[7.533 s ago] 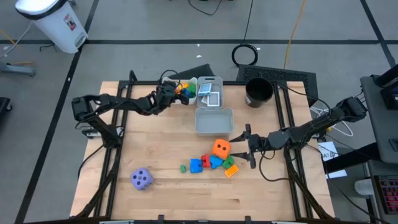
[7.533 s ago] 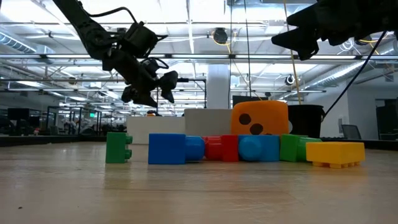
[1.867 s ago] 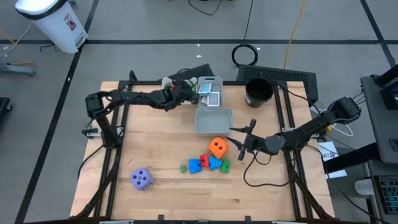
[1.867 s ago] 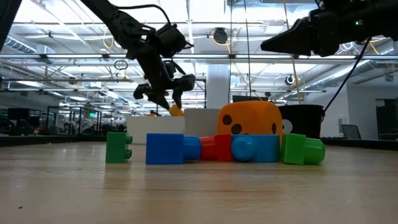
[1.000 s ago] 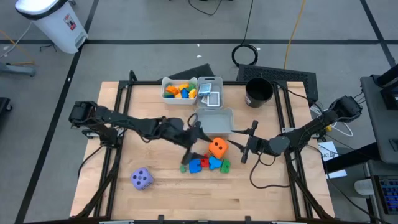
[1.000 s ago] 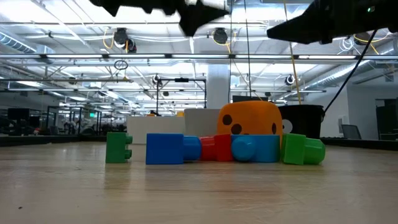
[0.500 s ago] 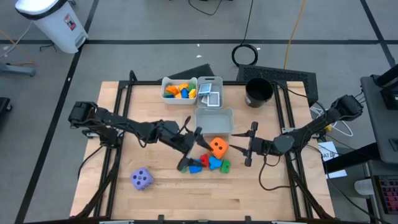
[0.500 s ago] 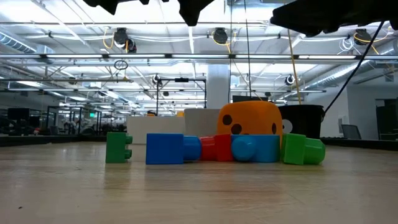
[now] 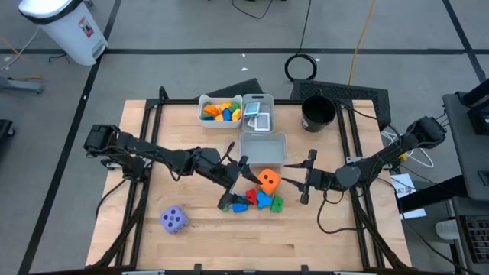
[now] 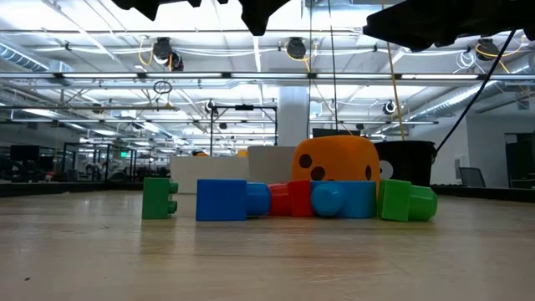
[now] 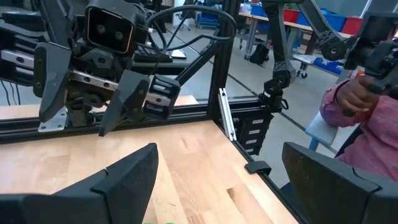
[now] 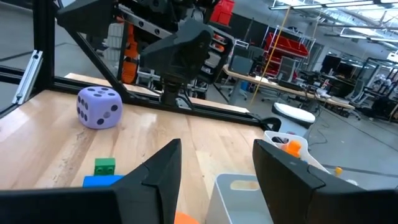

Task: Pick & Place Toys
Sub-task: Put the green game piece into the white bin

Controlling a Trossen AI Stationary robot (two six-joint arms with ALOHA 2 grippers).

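A row of small blocks, green [image 10: 159, 198], blue [image 10: 226, 201], red [image 10: 292, 199], blue [image 10: 343, 199] and green [image 10: 405, 202], lies on the table in front of the orange die [image 9: 267, 181]. A purple die [image 9: 174, 220] sits alone near the front left. My left gripper [image 9: 235, 183] is open and empty, hovering above the left end of the row, clear of it in the low view [image 10: 201, 7]. My right gripper [image 9: 308, 177] is open and empty, level, just right of the orange die and above table height.
At the back stand a white bin [image 9: 218, 111] with coloured blocks, a grey bin [image 9: 257, 114] with picture cards, an empty grey bin [image 9: 263, 149] just behind the orange die, and a black cup [image 9: 317, 113]. A person's sleeve [image 11: 367, 106] shows beyond the table's near edge.
My left gripper has gone a long way toward the table's near edge, over the left end of the block row, staying open. The yellow block is gone from the right end of the row; the purple die has kept still.
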